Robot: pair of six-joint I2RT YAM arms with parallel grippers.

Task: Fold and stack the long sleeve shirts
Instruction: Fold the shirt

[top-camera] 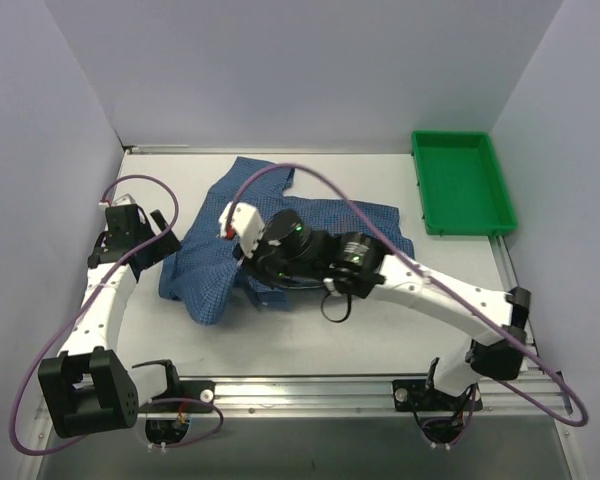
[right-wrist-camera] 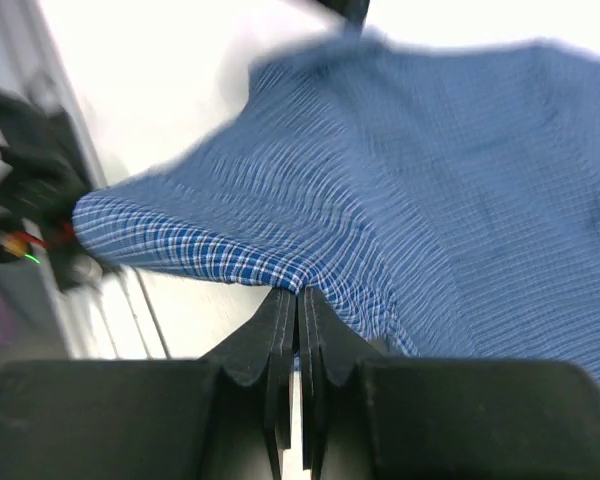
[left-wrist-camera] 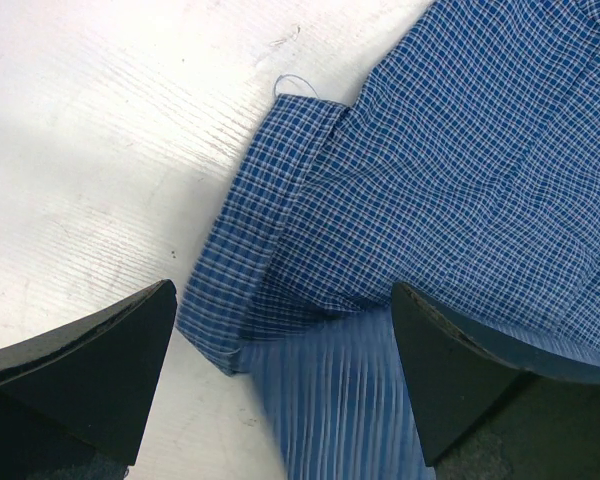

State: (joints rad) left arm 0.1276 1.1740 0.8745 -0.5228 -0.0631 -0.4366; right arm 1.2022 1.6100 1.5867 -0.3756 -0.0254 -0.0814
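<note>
Right wrist view: the right gripper [right-wrist-camera: 298, 296] is closed, its two black fingers [right-wrist-camera: 278, 335] pressed together on a pinched fold of the shirt [right-wrist-camera: 460, 180]. The blue checked cloth rises in a ridge from the fingertips and spreads away, blurred, over the white table [right-wrist-camera: 170, 70].

Left wrist view: the left gripper [left-wrist-camera: 283, 300] stands wide open and holds nothing. Its fingers straddle a doubled edge band of the cloth, where a loose thread [left-wrist-camera: 280, 85] curls onto the bare tabletop. Whether the fingertips touch the cloth cannot be told.

Top external view alone gives the whole layout. The shirt lies crumpled left of the table's centre, with the right arm [top-camera: 440, 295] reaching across it and the left gripper at its left edge. A green tray [top-camera: 462, 190] sits well apart at the far right corner.
</note>
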